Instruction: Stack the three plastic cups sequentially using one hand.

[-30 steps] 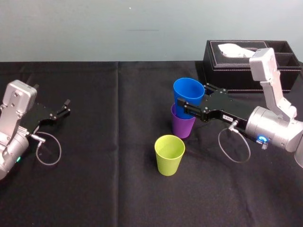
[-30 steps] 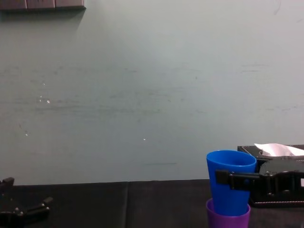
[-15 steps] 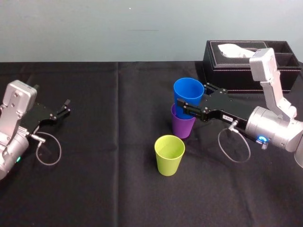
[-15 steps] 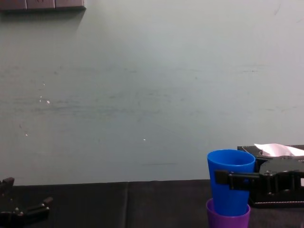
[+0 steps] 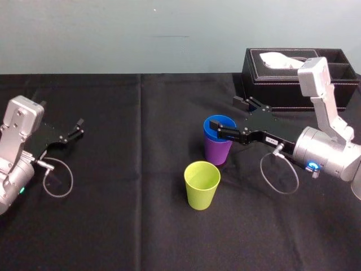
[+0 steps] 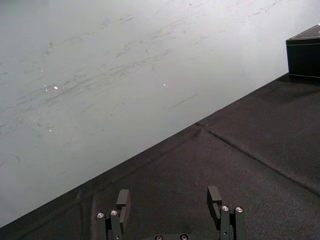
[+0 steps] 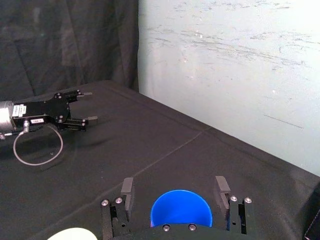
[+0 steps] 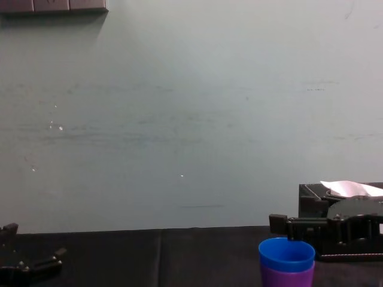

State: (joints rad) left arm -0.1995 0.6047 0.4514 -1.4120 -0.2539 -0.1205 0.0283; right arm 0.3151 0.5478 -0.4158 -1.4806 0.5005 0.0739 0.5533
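Observation:
The blue cup (image 5: 220, 125) sits nested deep in the purple cup (image 5: 217, 151), with just its rim band above the purple one (image 8: 287, 277). My right gripper (image 5: 229, 117) is open, its fingers spread either side of the blue rim (image 7: 181, 207) and not touching it. The yellow-green cup (image 5: 201, 184) stands upright by itself, nearer to me than the stack. My left gripper (image 5: 79, 128) rests open at the far left and holds nothing (image 6: 168, 195).
A black tissue box (image 5: 293, 73) stands at the back right, behind my right arm. Black cloth (image 5: 135, 214) covers the table, with free room in the middle and front. Loose cable loops (image 5: 280, 175) hang from both wrists.
My right gripper opened and let go of the blue cup. The cup dropped from its high perch down into the purple cup. The left arm stayed still.

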